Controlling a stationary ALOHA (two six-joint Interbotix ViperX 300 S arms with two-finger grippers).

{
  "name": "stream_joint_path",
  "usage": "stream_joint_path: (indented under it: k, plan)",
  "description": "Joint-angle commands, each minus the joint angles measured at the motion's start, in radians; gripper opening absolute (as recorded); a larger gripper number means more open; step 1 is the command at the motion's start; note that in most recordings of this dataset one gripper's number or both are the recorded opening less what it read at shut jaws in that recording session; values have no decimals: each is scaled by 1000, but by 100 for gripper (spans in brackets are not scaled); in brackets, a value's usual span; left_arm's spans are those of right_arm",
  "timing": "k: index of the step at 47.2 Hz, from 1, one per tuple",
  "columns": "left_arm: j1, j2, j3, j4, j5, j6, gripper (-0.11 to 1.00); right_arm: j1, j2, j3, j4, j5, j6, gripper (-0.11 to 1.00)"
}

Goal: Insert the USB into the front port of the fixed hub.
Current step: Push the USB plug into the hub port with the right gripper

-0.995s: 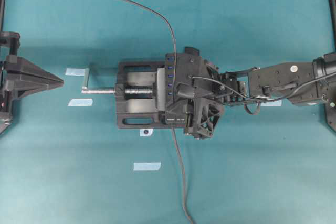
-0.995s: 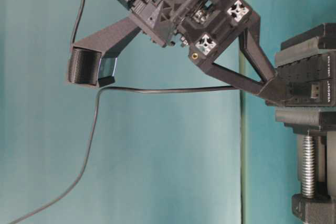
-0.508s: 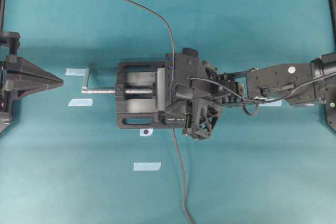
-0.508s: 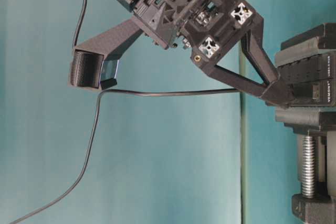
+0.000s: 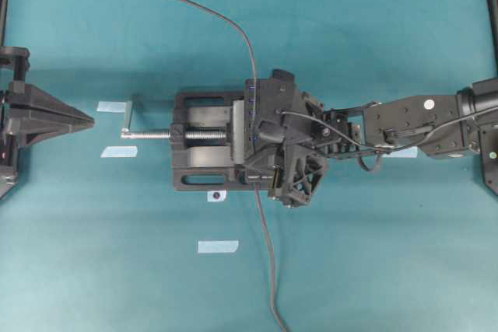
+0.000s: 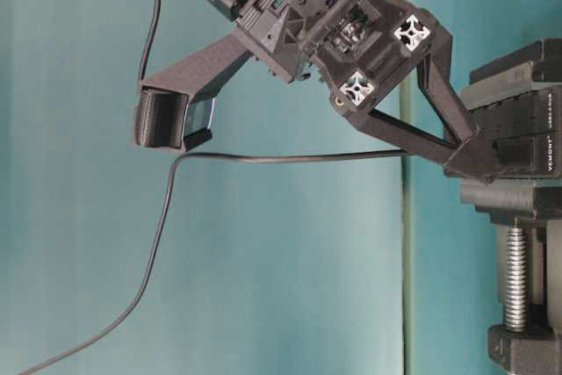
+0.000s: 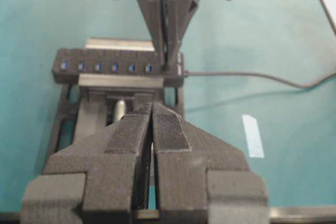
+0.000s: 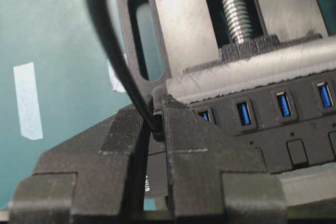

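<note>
- Right gripper [image 8: 153,121] pinching the USB [image 8: 156,129] (plug mostly hidden) at the hub [image 8: 273,124] end slot.
- Hub sitting clamped in the vise [image 5: 204,162].
- Left gripper [image 7: 152,124] idling closed, empty, well apart.

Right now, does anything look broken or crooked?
Nothing looks broken. The hub sits straight in the vise. The right gripper pinches the USB cable at the hub's end port. The left gripper waits shut, well away.
</note>
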Motion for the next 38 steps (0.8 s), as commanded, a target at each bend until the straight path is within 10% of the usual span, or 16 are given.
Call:
stream_joint_path:
  k: [1, 38]
  plan:
    - [3, 5, -12, 3, -12, -2, 0, 29, 6, 28, 3, 8, 17, 7]
    - [3, 8, -3, 3, -25, -2, 0, 38, 12, 14, -2, -9, 12, 8]
